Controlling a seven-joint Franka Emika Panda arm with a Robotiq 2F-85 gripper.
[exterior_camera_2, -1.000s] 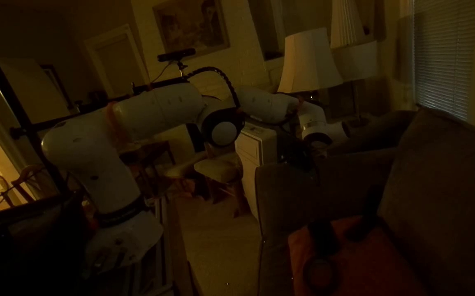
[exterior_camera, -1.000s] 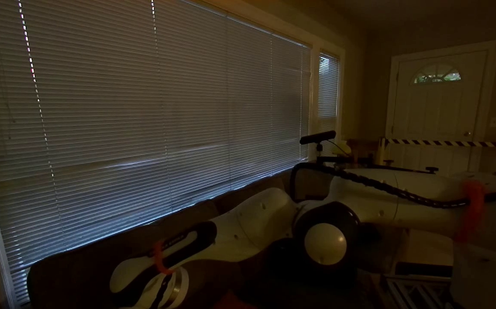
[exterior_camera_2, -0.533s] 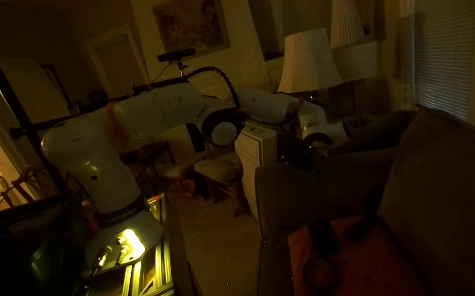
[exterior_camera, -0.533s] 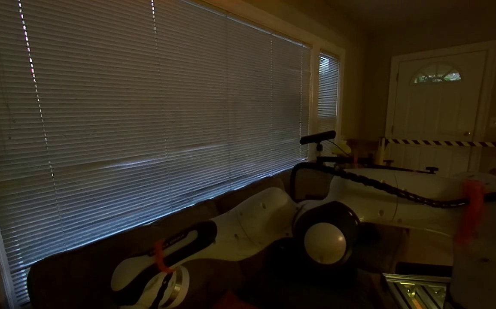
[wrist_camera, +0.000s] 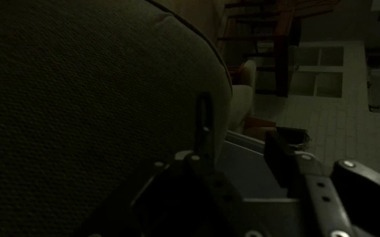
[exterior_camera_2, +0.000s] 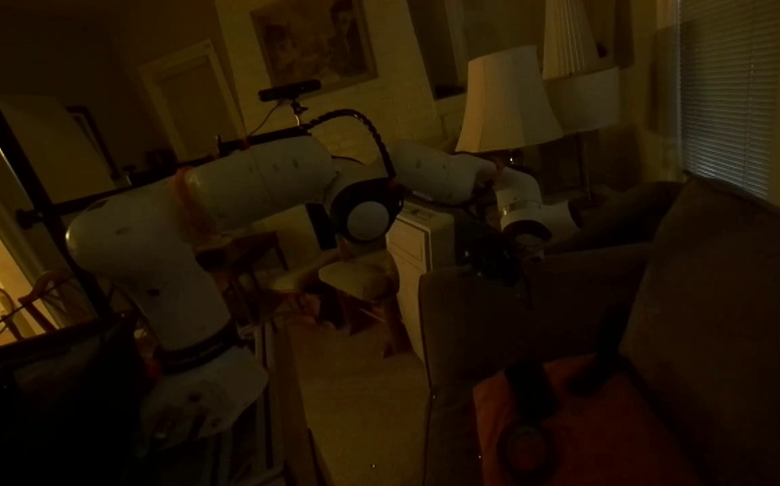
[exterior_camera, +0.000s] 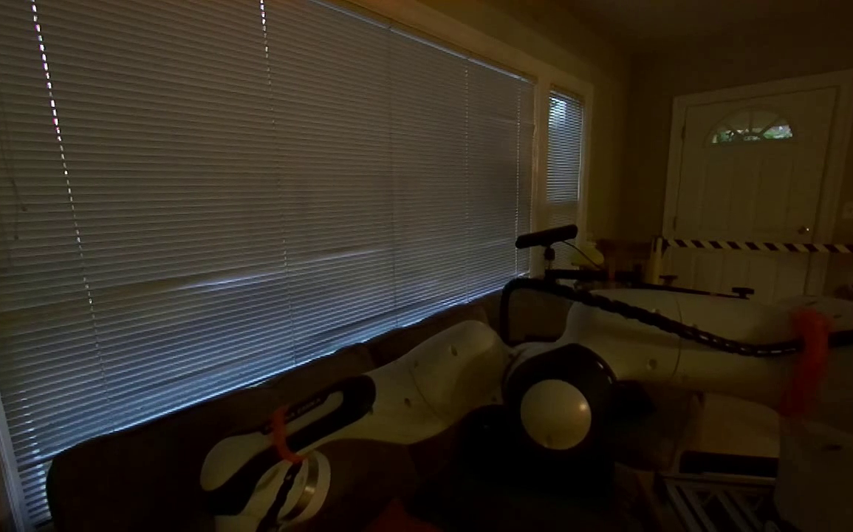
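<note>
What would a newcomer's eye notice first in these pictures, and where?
The wide blinds probably come first, filling much of an exterior view; then the white arm in both exterior views. An orange cloth on the sofa stands out at the lower right of an exterior view. In the wrist view, the hand stands open, with the sofa filling the picture's left.

Sofa [wrist_camera: 94, 98] cut off, wrist vw.
</note>
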